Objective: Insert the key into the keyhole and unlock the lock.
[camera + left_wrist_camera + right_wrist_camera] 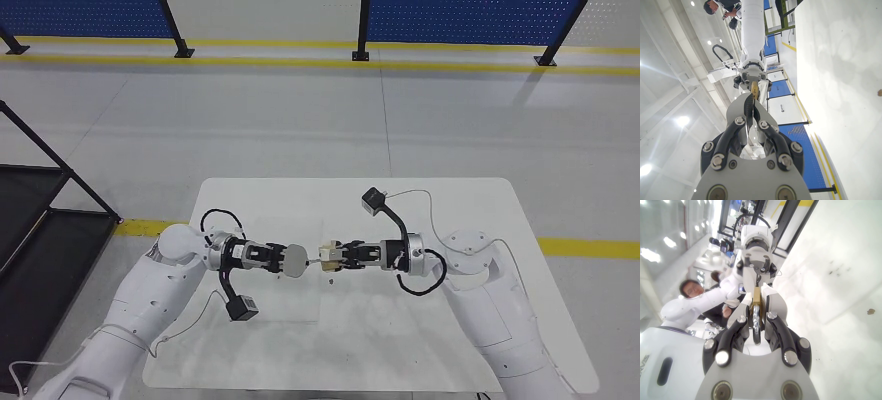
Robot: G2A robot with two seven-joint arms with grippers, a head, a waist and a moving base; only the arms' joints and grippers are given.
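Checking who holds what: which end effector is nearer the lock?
Right. The right end effector is clamped on the lock; the left end effector faces it, holding the key against its end.

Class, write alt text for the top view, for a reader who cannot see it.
Above the middle of a white table, the left gripper, shut on a key, points it at a brass lock held in the right gripper. The key's tip is at the lock; whether it is inside cannot be told.
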